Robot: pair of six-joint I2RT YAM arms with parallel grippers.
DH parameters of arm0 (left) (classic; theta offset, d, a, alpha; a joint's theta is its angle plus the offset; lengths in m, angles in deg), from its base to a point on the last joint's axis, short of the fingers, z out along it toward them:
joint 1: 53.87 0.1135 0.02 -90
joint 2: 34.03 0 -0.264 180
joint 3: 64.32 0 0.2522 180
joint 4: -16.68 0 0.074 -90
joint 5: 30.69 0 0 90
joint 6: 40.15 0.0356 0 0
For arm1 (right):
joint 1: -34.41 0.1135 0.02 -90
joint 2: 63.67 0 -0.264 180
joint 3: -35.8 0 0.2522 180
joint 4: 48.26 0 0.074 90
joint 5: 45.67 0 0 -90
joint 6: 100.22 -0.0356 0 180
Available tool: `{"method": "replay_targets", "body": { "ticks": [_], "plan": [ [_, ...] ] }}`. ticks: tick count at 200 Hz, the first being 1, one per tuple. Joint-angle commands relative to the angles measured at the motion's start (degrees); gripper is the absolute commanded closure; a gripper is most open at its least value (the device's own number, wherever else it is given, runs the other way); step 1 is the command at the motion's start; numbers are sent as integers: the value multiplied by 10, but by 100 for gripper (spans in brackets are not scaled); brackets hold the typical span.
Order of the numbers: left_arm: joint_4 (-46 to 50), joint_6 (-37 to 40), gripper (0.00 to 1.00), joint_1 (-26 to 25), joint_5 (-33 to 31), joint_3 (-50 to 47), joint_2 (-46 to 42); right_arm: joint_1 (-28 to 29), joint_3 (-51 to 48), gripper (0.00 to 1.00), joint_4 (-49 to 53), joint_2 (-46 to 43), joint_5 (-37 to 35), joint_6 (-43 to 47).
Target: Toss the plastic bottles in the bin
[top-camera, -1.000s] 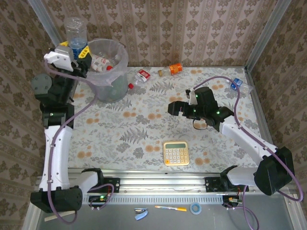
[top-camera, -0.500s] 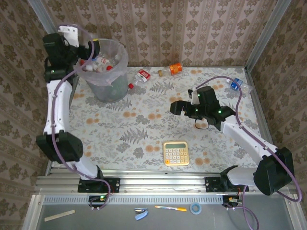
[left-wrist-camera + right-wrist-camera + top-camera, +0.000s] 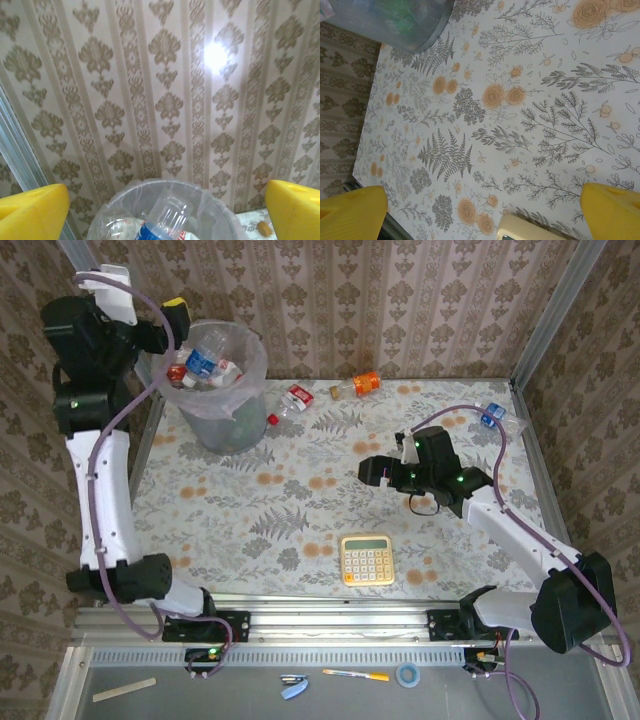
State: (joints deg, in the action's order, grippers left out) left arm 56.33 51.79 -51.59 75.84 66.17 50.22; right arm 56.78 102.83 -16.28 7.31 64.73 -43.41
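The grey bin (image 3: 222, 418) with its whitish bag stands at the table's far left and holds several bottles. A clear bottle with a blue label (image 3: 204, 352) lies on top of them. My left gripper (image 3: 170, 322) is raised just left of the bin's rim, open and empty. From its wrist view, the left gripper (image 3: 165, 190) has its yellow fingers (image 3: 35, 210) spread wide above the bin (image 3: 125, 197) and the blue-label bottle (image 3: 167, 217). On the table lie a red-label bottle (image 3: 292, 400), an orange one (image 3: 360, 384) and a blue-label one (image 3: 497, 418). My right gripper (image 3: 368, 472) hovers open over mid-table.
A yellow calculator (image 3: 367, 559) lies near the front edge, and its corner (image 3: 530, 231) shows under my right gripper (image 3: 482, 192). The bin's mesh wall (image 3: 395, 20) is at the upper left of that view. Patterned walls enclose the table on three sides.
My left gripper held a clear blue-label bottle beside the bin a second ago. That bottle now lies in the bin, and the arm has swung up and back, open. The right arm barely moved.
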Motion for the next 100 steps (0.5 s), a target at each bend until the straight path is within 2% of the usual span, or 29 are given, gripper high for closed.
{"method": "replay_targets", "body": {
  "ticks": [1, 100],
  "plan": [
    [20, 9, 0, -10, 7, 2, -5, -2, 0, 0, -4, -10, 14, -4],
    [90, 103, 0, -120, 19, -8, 5, -3, -12, 0, 18, -41, 0, -5]
  ]
}}
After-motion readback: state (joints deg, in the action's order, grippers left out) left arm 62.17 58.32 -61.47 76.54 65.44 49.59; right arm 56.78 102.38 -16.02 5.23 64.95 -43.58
